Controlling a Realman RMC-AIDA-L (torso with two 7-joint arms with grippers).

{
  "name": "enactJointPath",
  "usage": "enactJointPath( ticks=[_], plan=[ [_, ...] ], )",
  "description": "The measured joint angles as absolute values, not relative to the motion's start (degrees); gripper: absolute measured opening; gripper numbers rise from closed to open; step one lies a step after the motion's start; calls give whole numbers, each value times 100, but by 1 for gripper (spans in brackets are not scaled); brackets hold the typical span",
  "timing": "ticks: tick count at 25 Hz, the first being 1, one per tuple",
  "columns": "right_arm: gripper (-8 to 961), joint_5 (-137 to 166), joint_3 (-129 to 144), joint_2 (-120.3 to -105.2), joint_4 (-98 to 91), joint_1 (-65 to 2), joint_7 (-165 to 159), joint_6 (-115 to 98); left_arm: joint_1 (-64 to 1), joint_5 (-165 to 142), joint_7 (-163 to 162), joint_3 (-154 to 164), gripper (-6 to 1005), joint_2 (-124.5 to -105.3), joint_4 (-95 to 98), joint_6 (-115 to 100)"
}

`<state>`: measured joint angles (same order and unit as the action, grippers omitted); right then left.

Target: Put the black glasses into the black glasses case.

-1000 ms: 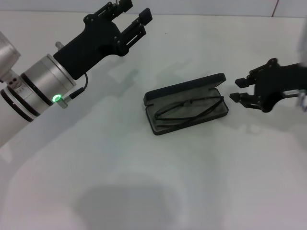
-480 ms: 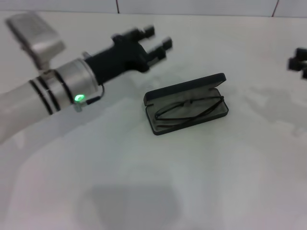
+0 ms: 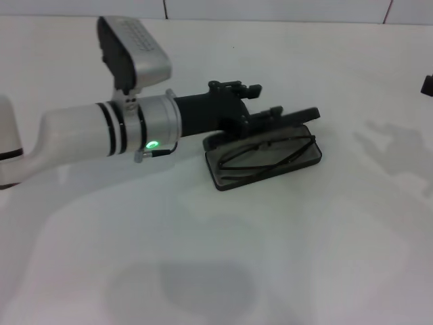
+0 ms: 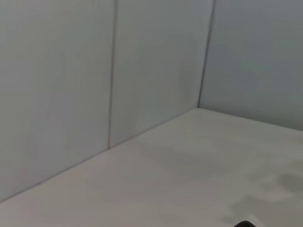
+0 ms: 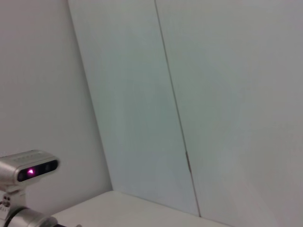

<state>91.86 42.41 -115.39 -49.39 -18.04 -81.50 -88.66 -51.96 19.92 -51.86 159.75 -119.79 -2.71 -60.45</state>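
The black glasses case (image 3: pixel 223 177) lies open at the middle of the white table in the head view, its lid (image 3: pixel 304 115) raised along the far side. The black glasses (image 3: pixel 267 154) lie folded inside it on the grey lining. My left gripper (image 3: pixel 267 99) reaches in from the left and sits low at the lid's far edge, its fingers (image 3: pixel 274 112) apart and holding nothing. Only a black sliver of my right gripper (image 3: pixel 427 84) shows at the right edge, far from the case. Neither wrist view shows the case or glasses.
The white table (image 3: pixel 304 257) runs to a pale panelled wall (image 4: pixel 71 94) at the back. The left arm's silver wrist and camera housing (image 3: pixel 132 57) stand above the table left of the case. That camera also shows in the right wrist view (image 5: pixel 28 170).
My left arm has swung right and down, from the far left to the case lid. My right gripper has pulled away from the case to the right edge.
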Motion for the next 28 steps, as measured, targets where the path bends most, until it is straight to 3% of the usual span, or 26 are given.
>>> enactJointPath(
  ticks=[21, 28],
  plan=[
    [353, 9247, 4237, -11531, -4731, -1856, -7954, -8872, -4953, 1366, -4806, 15948, 595, -11980, 33, -6054],
    [365, 9250, 4808, -11534, -4601, -2028, -7406, -9286, -4717, 1859, -3961, 15907, 597, -11906, -105, -8061]
  ],
)
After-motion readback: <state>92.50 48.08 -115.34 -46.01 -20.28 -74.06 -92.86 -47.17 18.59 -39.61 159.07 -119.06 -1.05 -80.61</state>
